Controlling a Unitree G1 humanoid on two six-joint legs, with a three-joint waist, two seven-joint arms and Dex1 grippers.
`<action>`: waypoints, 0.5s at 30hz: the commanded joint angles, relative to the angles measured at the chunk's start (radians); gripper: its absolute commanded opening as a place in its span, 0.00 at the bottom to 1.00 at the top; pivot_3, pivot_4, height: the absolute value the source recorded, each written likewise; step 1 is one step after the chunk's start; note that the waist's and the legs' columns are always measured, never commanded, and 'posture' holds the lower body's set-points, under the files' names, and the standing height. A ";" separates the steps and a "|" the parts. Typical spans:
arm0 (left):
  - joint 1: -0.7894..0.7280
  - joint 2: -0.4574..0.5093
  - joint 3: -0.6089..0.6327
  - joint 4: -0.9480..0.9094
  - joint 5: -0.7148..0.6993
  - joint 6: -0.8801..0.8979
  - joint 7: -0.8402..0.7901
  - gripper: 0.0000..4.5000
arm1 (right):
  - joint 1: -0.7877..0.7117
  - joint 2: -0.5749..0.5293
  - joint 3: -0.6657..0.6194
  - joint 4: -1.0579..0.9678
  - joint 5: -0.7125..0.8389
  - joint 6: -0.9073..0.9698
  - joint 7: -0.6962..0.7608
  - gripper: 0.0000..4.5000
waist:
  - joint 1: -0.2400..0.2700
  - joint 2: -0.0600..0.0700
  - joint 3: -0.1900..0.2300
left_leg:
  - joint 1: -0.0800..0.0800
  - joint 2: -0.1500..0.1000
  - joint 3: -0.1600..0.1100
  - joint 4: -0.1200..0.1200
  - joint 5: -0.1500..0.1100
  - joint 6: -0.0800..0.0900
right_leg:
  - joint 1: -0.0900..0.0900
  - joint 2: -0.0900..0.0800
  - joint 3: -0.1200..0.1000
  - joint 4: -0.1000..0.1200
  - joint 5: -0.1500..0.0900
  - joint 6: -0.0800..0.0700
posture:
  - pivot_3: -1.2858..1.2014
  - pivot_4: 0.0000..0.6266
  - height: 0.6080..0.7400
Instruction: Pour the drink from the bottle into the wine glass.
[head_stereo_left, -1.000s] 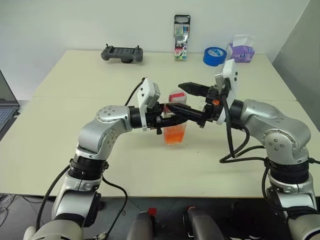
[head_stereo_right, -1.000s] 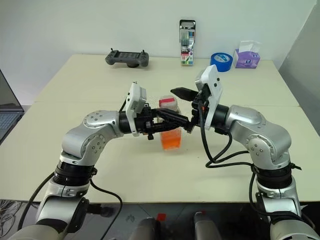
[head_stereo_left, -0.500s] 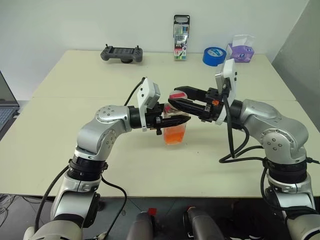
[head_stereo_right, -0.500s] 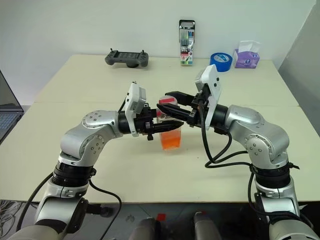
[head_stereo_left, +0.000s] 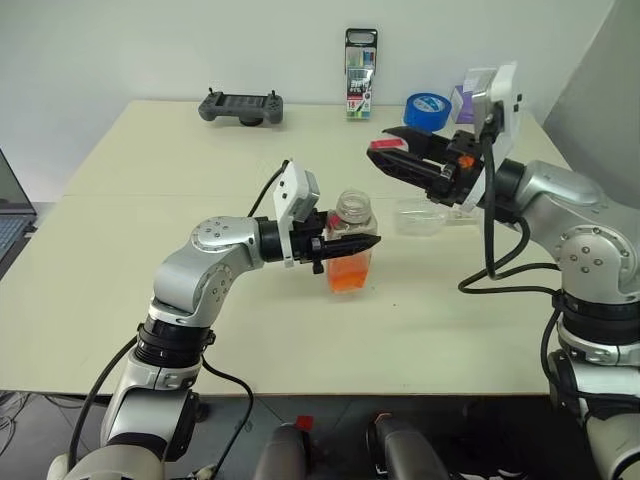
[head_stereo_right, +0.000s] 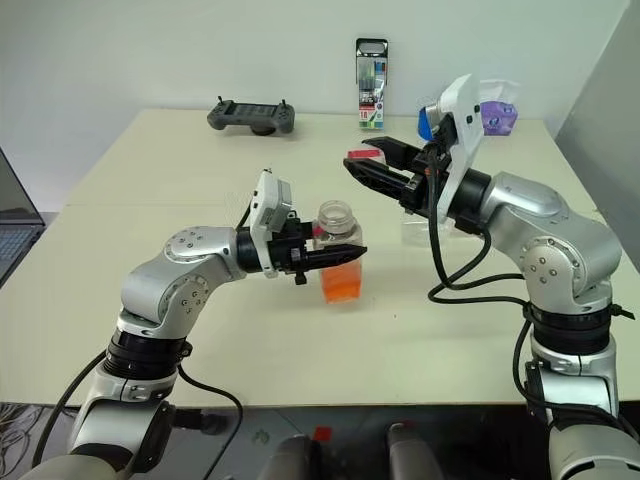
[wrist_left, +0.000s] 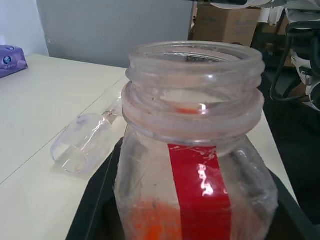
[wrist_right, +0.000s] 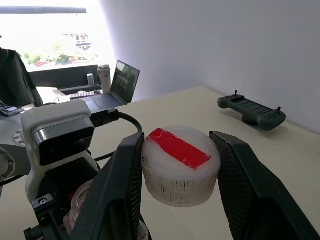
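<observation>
Left gripper (head_stereo_left: 362, 243) clamps the uncapped bottle (head_stereo_left: 351, 252) mid-desk (head_stereo_left: 150, 200); right gripper (wrist_right: 179, 172) pinches the cap (wrist_right: 181, 165) aloft; glass (head_stereo_left: 424, 216) lies toppled behind.

R fingers (wrist_right: 129, 195) clamp cap (wrist_right: 181, 165); controller (wrist_right: 252, 112) behind.

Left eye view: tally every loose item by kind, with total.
Clear squarish plastic bottle: 1
White cap with red top: 1
Clear stemmed wine glass, lying down: 1
Dark grey handheld controller: 1
Tall marker pack: 1
Blue tape roll: 1
Purple tissue box: 1
Total: 7
</observation>
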 joint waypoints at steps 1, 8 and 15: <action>-0.011 0.007 0.023 -0.038 -0.015 -0.012 -0.002 0.44 | 0.200 -0.034 -0.069 -0.092 -0.068 -0.035 -0.066 0.40 | 0.004 0.000 0.000 | -0.001 0.000 -0.001 0.000 0.000 0.000 | 0.000 0.000 0.000 0.000 0.000 0.000 | 0.52 0.24 1.00; -0.010 0.003 0.023 -0.034 -0.013 -0.016 0.005 0.44 | 0.629 0.036 -0.058 -0.071 -0.385 -0.242 -0.289 0.40 | -0.005 0.000 0.000 | -0.001 0.000 0.003 0.000 0.000 0.000 | -0.001 -0.002 0.003 0.001 -0.003 0.005 | 0.52 0.24 1.00; -0.042 -0.007 0.014 -0.002 0.000 -0.028 -0.006 0.44 | 0.670 0.192 0.002 0.061 -0.510 -0.397 -0.356 0.55 | -0.014 0.000 0.000 | 0.005 0.000 0.007 -0.001 0.000 0.000 | 0.001 0.004 0.005 0.001 -0.003 0.005 | 0.52 0.24 1.00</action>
